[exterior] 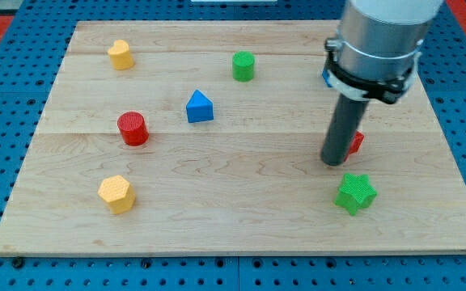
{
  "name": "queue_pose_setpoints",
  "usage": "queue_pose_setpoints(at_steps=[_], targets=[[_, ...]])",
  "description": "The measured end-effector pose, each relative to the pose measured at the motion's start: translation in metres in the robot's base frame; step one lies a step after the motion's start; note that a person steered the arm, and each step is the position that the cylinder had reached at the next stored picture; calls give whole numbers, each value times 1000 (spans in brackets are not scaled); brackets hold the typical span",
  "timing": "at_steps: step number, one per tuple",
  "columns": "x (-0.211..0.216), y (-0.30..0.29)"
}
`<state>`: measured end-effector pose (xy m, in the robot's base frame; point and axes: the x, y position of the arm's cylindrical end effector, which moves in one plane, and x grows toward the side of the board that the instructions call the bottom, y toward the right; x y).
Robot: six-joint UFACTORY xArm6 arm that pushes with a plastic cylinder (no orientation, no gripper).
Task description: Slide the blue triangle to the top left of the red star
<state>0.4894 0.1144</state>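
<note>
The blue triangle (200, 107) sits on the wooden board a little left of centre. The red star (355, 143) is at the view's right, mostly hidden behind my rod, with only its right edge showing. My tip (333, 162) rests on the board right beside the red star, at its left. The blue triangle lies far to the left of my tip and the red star, slightly higher in the view.
A green cylinder (243, 66) stands near the top centre. A green star (355, 193) lies just below my tip. A red cylinder (133, 128), a yellow hexagon (116, 194) and another yellow block (120, 55) are at the left. A blue block (328, 78) peeks out behind the arm.
</note>
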Motion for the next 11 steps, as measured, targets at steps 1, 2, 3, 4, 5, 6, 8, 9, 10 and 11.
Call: queue_pose_setpoints(at_steps=[1,2,3,4,5,6,8,9,10,11], targets=[[-7,-81],[-47,-166],[-80,-206],[-92,-205],[-90,-144],[-76,-98],[-33,-25],[-59,-17],[-80,-23],[-87,-11]])
